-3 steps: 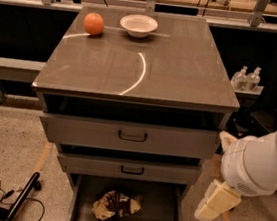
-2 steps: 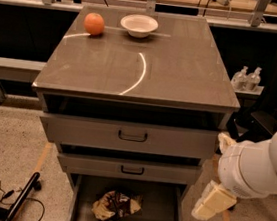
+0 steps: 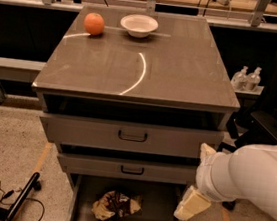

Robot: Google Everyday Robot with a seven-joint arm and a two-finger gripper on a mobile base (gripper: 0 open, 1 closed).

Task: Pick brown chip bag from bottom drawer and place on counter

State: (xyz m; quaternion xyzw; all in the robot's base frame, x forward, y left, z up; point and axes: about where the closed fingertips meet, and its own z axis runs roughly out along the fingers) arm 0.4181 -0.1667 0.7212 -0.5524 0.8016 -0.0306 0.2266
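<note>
**Chip bag lay in the open bottom drawer, pincer beside it**

The brown chip bag (image 3: 115, 205) lay crumpled on the grey floor of the bottom drawer (image 3: 159, 208), left of the drawer's middle and clear of both side walls. The drawer stood pulled out below two wider grey drawers, the upper drawer (image 3: 95, 132) and the middle drawer (image 3: 171, 174), each with a black handle and each partly open.

The pincer (image 3: 192, 206), a cream-coloured piece at the end of the thick white arm (image 3: 251, 177), hung at the right front corner of the bottom drawer. It sat just over the drawer's right wall and to the right of the bag, not touching it. It was wide open; it carried nothing that could be seen.

On the table (image 3: 184, 68), the glossy grey-brown top of the cabinet, an orange (image 3: 94, 24) sat near the far left corner. A white bowl (image 3: 139, 25) stood just to its right. A curved streak of light ran across the surface in front of them. Two clear bottles (image 3: 247, 78) stood beyond the cabinet's right edge.
</note>
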